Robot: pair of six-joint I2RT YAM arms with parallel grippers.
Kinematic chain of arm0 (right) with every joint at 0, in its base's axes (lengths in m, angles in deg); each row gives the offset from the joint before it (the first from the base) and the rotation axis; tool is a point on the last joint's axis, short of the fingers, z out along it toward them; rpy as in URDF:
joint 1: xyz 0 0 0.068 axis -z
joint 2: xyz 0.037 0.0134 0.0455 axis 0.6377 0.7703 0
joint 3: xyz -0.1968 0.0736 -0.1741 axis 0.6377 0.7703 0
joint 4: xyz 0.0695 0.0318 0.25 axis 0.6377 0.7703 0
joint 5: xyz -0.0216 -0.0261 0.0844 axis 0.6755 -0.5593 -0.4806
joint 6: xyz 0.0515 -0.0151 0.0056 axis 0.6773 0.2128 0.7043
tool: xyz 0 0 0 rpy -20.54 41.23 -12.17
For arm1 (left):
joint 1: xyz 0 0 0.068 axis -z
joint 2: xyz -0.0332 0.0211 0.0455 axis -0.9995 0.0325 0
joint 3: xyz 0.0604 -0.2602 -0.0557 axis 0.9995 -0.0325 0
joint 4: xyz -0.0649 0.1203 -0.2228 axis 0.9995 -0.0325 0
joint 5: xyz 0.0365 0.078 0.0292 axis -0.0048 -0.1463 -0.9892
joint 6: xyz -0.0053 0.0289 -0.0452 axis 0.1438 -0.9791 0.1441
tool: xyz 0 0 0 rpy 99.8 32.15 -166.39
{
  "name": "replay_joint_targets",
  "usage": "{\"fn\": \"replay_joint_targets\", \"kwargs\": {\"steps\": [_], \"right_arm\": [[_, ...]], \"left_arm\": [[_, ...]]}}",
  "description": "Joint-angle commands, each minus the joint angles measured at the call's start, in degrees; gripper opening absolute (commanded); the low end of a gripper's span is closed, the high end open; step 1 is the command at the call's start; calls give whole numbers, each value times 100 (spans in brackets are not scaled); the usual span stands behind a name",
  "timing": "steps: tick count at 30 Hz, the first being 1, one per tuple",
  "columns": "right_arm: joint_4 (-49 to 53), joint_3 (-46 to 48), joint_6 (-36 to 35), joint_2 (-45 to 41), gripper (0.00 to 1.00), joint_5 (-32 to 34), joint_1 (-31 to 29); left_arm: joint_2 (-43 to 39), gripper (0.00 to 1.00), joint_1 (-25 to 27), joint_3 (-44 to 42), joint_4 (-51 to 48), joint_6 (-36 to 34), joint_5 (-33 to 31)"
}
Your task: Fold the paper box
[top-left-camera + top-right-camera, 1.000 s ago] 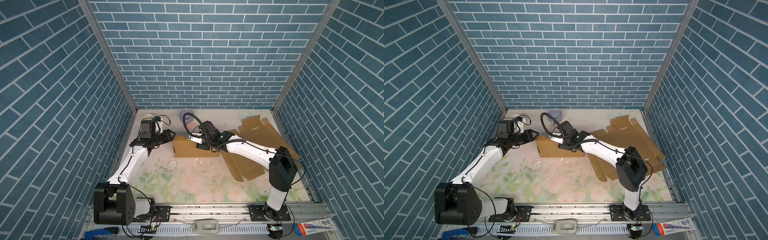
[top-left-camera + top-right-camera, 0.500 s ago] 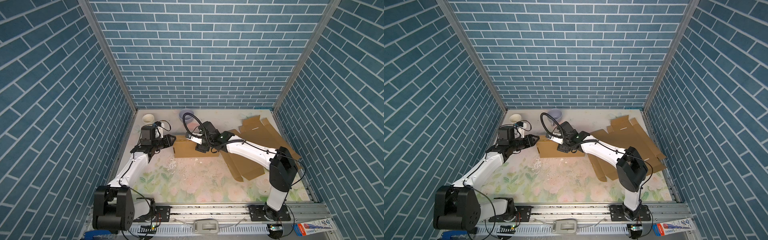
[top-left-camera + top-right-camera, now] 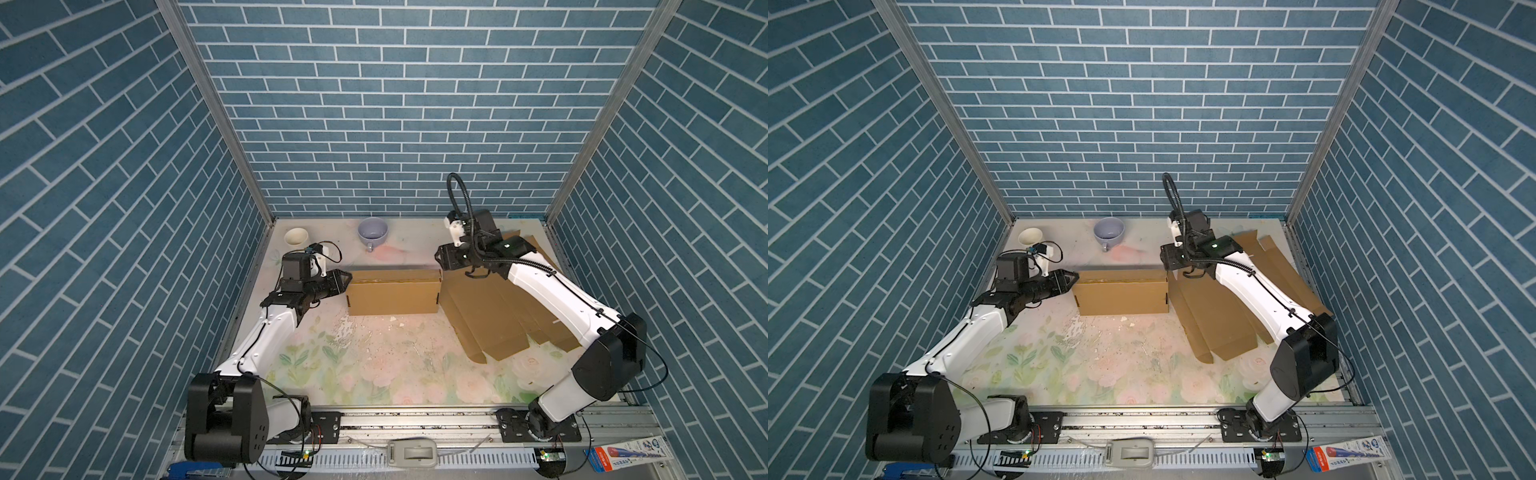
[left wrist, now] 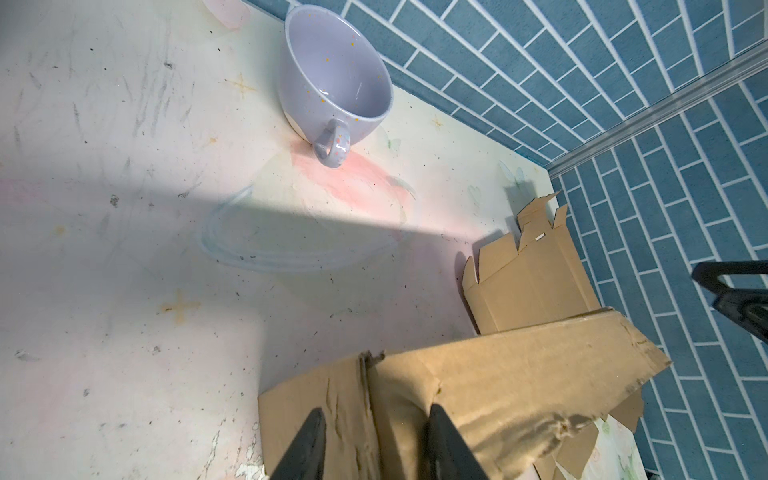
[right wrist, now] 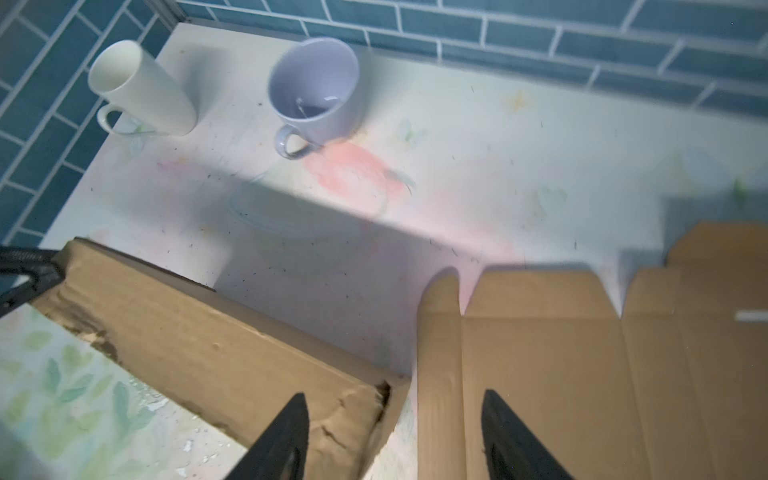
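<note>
Right end effector (image 3: 440, 261) has backed off the paper box (image 3: 392, 297) toward frame right and now sits over the flat cardboard (image 3: 490, 320), jaws apart, empty. Left end effector (image 3: 341, 283) is still at the box's left end. Its jaws are part-way apart around the cardboard; can't tell if it's pinching. Box sits centre frame on the surface (image 3: 374, 365). Fold likely continues from the left.
</note>
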Motion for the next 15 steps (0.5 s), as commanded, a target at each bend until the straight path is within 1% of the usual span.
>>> {"fn": "replay_joint_targets", "kwargs": {"steps": [1,9,11,14,15], "right_arm": [[667,-59,1014,75,63,-1137,43],[392,107,1136,394,50,-1596,114],[436,244,1096,458,43,-1480,145],[357,718,1084,539,30,-1293,322],[355,799,1035,594,28,-1235,334]], "left_arm": [[70,41,-19,-226,-586,-124,-211],[26,40,-19,-252,-606,-133,-243],[27,40,-19,-254,-640,-158,-266],[0,38,-19,-272,-660,-175,-287],[0,37,-19,-275,-661,-174,-284]]}}
